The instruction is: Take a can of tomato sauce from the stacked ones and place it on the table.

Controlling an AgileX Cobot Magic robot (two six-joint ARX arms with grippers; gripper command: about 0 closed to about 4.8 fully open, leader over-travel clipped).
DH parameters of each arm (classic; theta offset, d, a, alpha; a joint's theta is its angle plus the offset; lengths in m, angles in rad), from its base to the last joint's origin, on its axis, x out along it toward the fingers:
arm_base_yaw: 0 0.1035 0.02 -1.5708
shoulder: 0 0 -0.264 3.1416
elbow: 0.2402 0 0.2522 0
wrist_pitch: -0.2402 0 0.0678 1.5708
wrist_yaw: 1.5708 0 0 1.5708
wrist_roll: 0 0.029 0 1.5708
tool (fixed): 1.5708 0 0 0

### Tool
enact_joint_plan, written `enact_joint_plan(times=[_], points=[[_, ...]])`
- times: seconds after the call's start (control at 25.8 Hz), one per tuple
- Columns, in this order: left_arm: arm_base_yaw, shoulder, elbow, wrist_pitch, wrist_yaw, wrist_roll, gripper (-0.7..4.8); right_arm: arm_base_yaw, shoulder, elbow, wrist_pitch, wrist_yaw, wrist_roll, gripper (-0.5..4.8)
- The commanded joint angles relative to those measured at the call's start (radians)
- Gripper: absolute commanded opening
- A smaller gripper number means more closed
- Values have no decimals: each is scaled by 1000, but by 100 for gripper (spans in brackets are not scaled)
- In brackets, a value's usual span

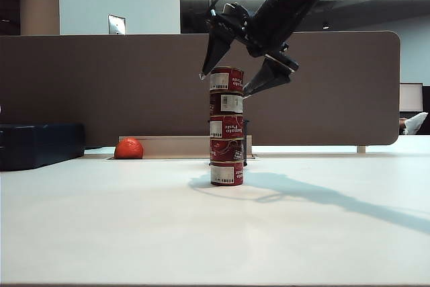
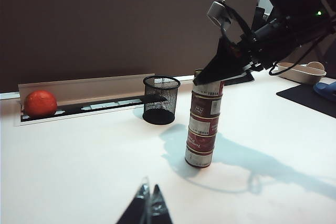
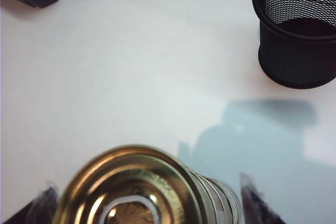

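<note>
Five stacked cans [image 1: 226, 127]; right end effector [image 1: 243, 78] spread wide astride top can [image 1: 227, 79]. Center it, squeeze gently w/o toppling; left end effector [image 2: 148, 203] clenched, well apart.

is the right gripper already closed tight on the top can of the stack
No, the right gripper has its fingers spread open on either side of the top dark-red tin can.
</note>
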Motion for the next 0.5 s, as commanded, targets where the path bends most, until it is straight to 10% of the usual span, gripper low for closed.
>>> enact_joint_plan(times=[0.04, 0.5], points=[[1, 0, 3, 6, 5, 4, -6, 0, -4, 4, 16, 0, -4, 443], [1, 0, 3, 6, 4, 4, -6, 0, -4, 4, 8, 1, -8, 327]])
